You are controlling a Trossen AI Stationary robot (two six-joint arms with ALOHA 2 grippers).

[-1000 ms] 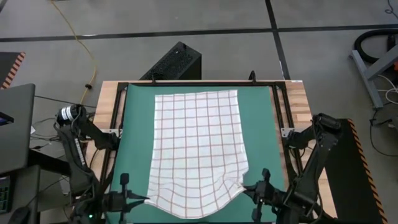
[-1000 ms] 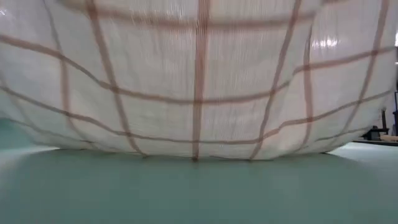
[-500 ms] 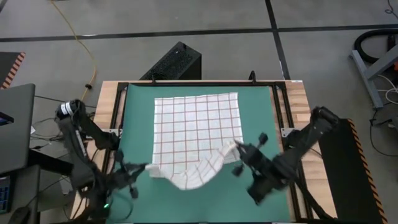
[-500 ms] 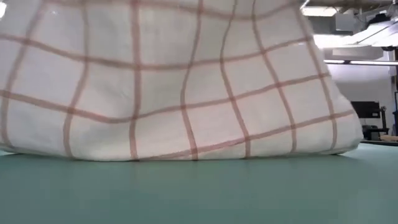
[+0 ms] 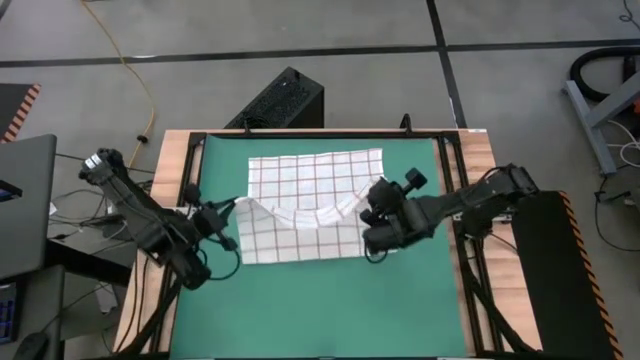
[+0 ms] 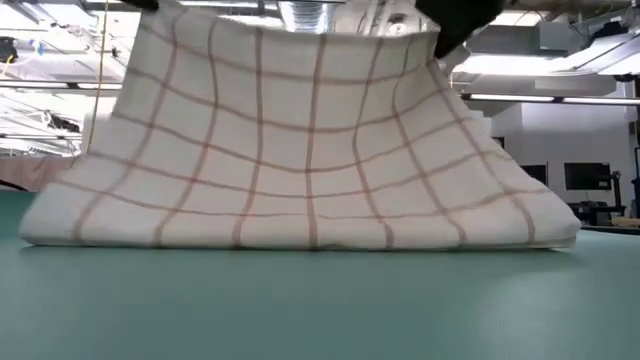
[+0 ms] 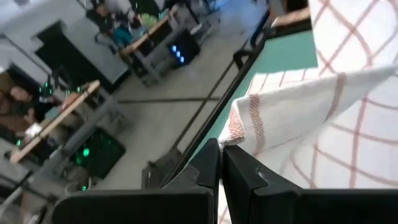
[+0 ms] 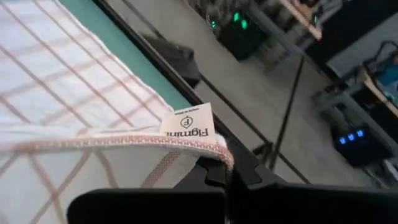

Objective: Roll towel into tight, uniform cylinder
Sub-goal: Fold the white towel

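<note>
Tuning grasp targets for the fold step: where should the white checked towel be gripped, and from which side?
Grip the white checked cloth towel at its two hemmed near corners, coming from the outer sides. The left end effector and right end effector pinch exactly there, lifting that edge over the flat rest on the green mat.

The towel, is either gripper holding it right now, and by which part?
Both. The left gripper and right gripper each pinch a hemmed corner of the towel, lifting that edge above the green mat.
</note>
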